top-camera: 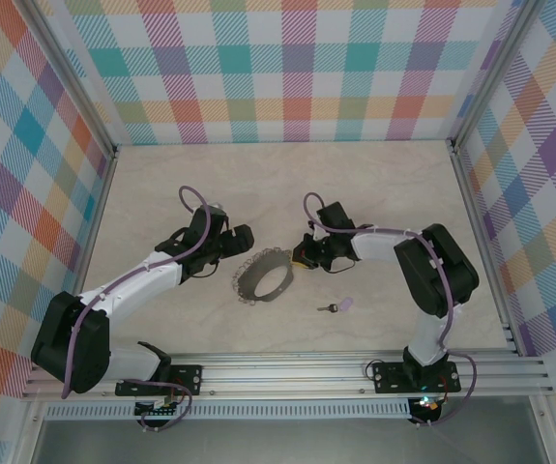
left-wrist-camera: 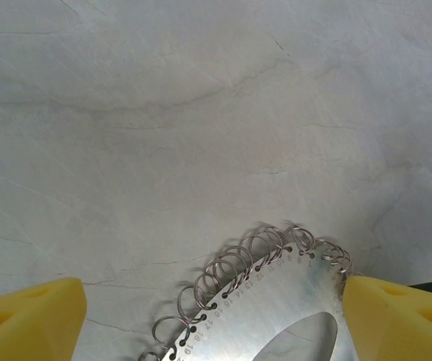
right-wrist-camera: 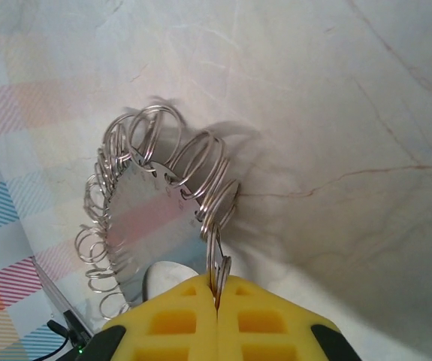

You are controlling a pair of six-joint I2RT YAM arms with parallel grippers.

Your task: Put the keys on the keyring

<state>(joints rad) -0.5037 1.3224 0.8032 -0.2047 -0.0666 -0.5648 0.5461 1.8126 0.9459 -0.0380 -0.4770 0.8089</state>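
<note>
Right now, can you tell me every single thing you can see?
flat silver metal keyring: one, silver with little wire loops round its rim, middle of the table.
tiny key: one, lilac head and dark metal blade, lying on the table nearer the right arm, apart from the keyring.
marble-look table: one, pale cream.
checked walls: three, rainbow colours, around the table.
left hand: one, yellow fingers, open over the keyring's rim.
right hand: one, yellow fingers, shut on one keyring loop.

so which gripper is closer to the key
Right. The right gripper sits at the keyring's right edge, a short way beyond the key; the left gripper is across the keyring, farther off.
</note>
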